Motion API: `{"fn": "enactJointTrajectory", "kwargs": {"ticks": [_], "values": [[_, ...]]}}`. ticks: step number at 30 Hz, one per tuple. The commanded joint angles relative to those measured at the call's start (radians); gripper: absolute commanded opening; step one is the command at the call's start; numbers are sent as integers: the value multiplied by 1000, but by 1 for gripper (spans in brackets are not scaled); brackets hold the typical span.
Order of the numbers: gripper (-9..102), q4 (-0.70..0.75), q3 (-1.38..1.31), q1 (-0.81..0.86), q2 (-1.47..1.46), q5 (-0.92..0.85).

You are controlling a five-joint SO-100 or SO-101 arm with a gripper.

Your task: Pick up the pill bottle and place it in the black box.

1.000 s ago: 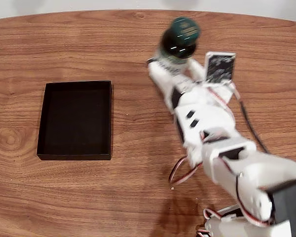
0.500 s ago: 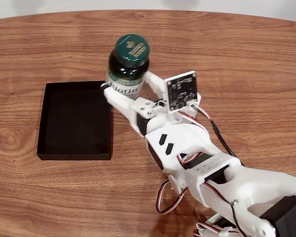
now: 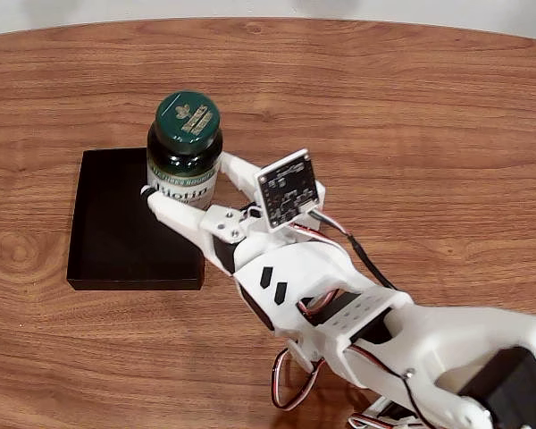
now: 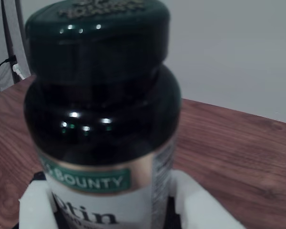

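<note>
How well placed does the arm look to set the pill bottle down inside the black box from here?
Probably well: the claw holds the pill bottle upright over the black box's right part, with nothing seen inside.

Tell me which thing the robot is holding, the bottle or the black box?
The pill bottle. The gripper is clamped round its white label, while the black box lies flat on the table, ungripped.
</note>
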Motion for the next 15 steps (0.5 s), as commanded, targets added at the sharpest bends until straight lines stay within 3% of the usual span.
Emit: {"fn": "enactJointTrajectory", "kwargs": {"ticks": [1,15], "values": [[14,-104,-91,-32,-43,25],[14,-225,-272,-95,-339,51]]}}
